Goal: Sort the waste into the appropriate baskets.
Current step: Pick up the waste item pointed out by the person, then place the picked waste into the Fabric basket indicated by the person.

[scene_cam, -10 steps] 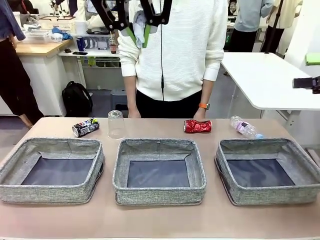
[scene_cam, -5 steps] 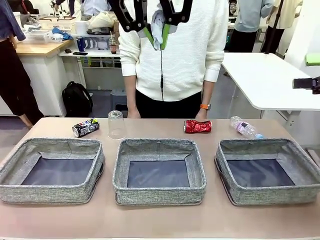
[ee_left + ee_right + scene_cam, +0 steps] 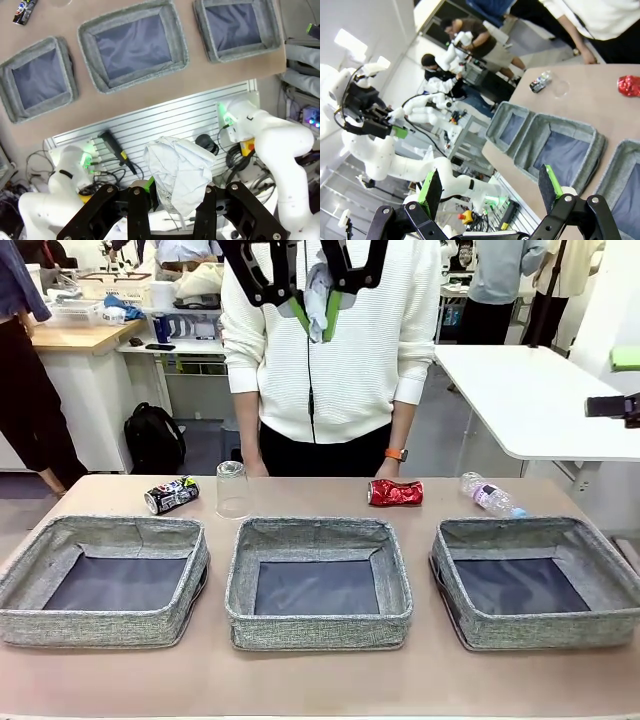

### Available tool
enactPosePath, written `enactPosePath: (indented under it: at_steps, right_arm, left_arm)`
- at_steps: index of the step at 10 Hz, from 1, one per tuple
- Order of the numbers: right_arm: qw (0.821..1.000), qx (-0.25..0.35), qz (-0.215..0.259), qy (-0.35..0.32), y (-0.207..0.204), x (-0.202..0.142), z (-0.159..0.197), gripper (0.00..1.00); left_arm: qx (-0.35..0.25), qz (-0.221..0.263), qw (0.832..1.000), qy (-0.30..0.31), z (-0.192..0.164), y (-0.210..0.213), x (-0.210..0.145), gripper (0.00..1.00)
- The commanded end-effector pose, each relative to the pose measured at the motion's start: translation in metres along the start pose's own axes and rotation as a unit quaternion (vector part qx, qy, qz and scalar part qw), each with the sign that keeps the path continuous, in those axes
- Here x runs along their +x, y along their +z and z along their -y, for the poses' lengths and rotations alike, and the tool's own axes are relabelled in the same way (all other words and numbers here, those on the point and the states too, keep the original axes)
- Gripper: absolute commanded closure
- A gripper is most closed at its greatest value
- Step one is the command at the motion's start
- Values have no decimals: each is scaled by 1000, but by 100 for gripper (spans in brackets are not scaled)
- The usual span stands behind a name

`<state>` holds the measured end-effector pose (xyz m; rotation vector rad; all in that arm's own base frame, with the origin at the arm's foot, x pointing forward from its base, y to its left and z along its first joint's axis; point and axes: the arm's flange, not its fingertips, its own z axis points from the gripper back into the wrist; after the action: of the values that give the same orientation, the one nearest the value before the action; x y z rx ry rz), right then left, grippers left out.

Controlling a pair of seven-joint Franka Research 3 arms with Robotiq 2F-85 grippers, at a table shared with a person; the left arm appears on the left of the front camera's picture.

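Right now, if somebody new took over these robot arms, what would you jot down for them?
Left hand: shut on the crumpled white paper wad, raised high above the table.
Right hand: open, holding nothing.
Along the table's far edge: dark printed can, upturned clear plastic cup, crushed red can, clear pink-labelled bottle.
Done: wad picked up; left basket, middle basket and right basket hold nothing yet.
Left: drop the wad into a basket, then sort the other four.

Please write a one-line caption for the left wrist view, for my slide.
Left claw holds a crumpled white paper wad high above three grey baskets.
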<state>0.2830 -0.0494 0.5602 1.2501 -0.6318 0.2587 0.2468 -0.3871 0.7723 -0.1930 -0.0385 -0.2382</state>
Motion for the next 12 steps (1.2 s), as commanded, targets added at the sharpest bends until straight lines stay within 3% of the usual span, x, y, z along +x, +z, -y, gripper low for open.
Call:
enactPosePath:
  at_steps: [1, 12]
  right_arm:
    - [1000, 12, 9, 13, -2, 3, 1, 0]
    - [1000, 12, 9, 13, -2, 3, 1, 0]
  left_arm:
    - [-1, 5, 1000, 4, -2, 3, -2, 91]
    - [-1, 5, 1000, 4, -2, 3, -2, 91]
